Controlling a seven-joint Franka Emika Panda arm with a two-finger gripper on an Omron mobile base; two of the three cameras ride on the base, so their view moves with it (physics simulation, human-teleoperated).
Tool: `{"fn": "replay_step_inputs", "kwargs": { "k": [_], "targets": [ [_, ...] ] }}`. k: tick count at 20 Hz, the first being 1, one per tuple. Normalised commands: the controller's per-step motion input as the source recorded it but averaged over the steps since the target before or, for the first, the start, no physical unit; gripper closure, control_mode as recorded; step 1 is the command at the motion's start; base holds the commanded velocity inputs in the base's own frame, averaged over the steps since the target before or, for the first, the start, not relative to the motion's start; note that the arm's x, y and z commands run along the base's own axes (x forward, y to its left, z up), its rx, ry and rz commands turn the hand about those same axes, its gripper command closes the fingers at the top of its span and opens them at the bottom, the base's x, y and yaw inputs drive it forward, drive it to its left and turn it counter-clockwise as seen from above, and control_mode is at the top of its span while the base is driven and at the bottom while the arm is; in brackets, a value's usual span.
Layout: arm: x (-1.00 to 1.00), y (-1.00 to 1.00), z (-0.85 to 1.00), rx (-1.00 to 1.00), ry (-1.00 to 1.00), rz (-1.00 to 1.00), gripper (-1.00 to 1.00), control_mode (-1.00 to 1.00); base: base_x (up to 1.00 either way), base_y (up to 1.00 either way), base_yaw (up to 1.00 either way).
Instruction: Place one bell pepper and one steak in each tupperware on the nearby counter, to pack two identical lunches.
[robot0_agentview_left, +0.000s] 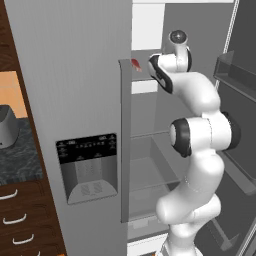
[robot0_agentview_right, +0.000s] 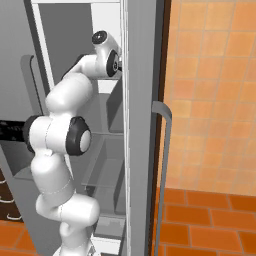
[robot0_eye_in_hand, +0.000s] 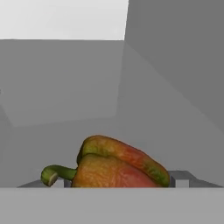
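I count one bell pepper (robot0_eye_in_hand: 117, 164) in my hand view, lying on its side on a grey fridge shelf (robot0_eye_in_hand: 65, 109), close in front of the camera. Its long axis runs left to right across that view, with the curled green stem pointing left and the fatter red-orange body to the right. The skin is mottled orange, red and green. Two small grey finger tips (robot0_eye_in_hand: 181, 179) poke up on either side of the pepper, one by the stem and one at its right end, so the hand brackets it; I cannot tell whether the tips are touching it or standing just apart.

In the left base view I see one small red thing (robot0_agentview_left: 135, 64) on the upper shelf, just behind the edge of the fridge door (robot0_agentview_left: 75, 100); it is too small for me to tell what it is. The arm (robot0_agentview_left: 197, 140) reaches up into the open fridge, its wrist at the level of that upper shelf. In the right base view the wrist sits just beside the other door's edge (robot0_agentview_right: 140, 125), so room on that side is tight.

Around the pepper, the shelf is bare grey out to the back wall and right wall. At the far left of the left base view one strip of black counter (robot0_agentview_left: 17, 157) shows above the wood drawers.
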Motion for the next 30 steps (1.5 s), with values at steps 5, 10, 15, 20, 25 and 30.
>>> {"fn": "replay_step_inputs", "kwargs": {
  "k": [5,10,15,20,25,30],
  "targets": [
    [-0.98,0.38,-0.12,-0.03,-0.10,0.08,1.00,-1.00,0.00,0.00,0.00],
    [-1.00,0.09,0.00,0.00,-0.11,0.05,1.00,-1.00,0.00,0.00,0.00],
    [-1.00,0.02,0.00,0.00,-0.05,0.02,1.00,-1.00,0.00,0.00,0.00],
    [-1.00,0.00,-0.01,0.00,0.00,0.04,1.00,-1.00,0.00,0.00,0.00],
    [-1.00,0.00,-0.37,0.00,0.01,0.04,1.00,-1.00,0.00,0.00,0.00],
    [-0.95,0.09,-0.70,-0.05,0.05,0.04,1.00,-1.00,0.00,0.00,0.00]
  ]
}}
